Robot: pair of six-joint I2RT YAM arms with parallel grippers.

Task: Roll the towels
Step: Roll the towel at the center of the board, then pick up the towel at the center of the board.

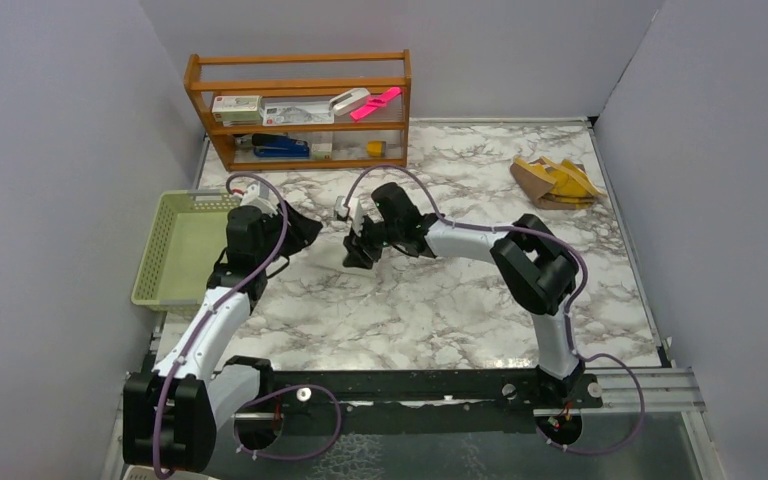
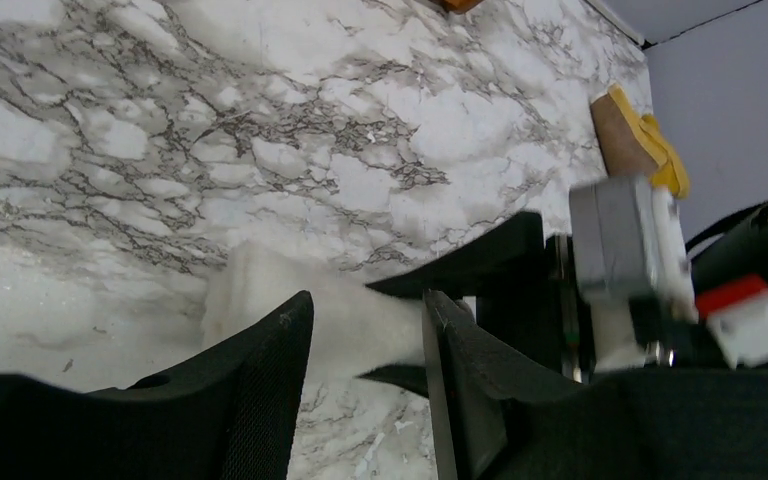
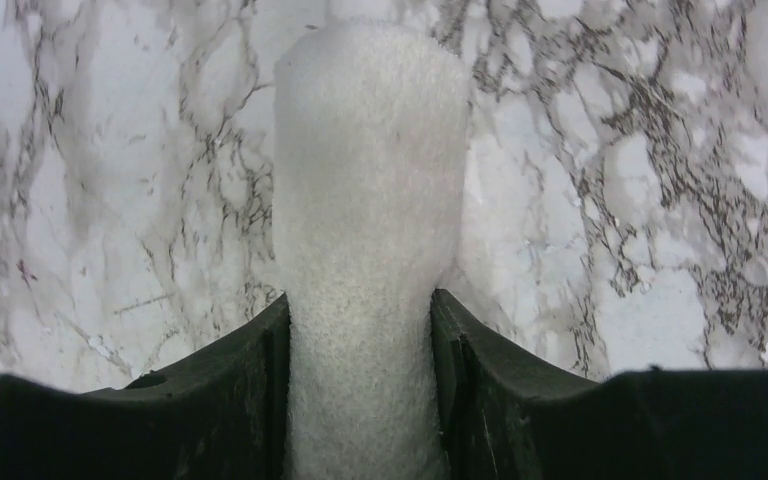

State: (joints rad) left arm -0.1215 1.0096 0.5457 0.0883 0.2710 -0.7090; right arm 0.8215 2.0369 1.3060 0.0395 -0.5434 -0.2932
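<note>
A plain white towel [image 3: 368,160], rolled into a thick tube, lies on the marble table [image 1: 440,300] between my two arms. My right gripper [image 3: 360,300] is part open around one end of the roll, one finger on each side of the cloth. In the left wrist view the same white towel [image 2: 250,290] runs under my left gripper [image 2: 365,300], whose jaws stand apart over it, open. From above, the left gripper [image 1: 312,228] and right gripper [image 1: 358,250] face each other closely. The mustard-yellow towel [image 1: 557,180] lies crumpled at the far right, showing tan-brown folds.
A pale green basket [image 1: 175,250] sits at the table's left edge beside the left arm. A wooden shelf [image 1: 300,110] with boxes and small items stands at the back. Grey walls close in the left, right and far sides.
</note>
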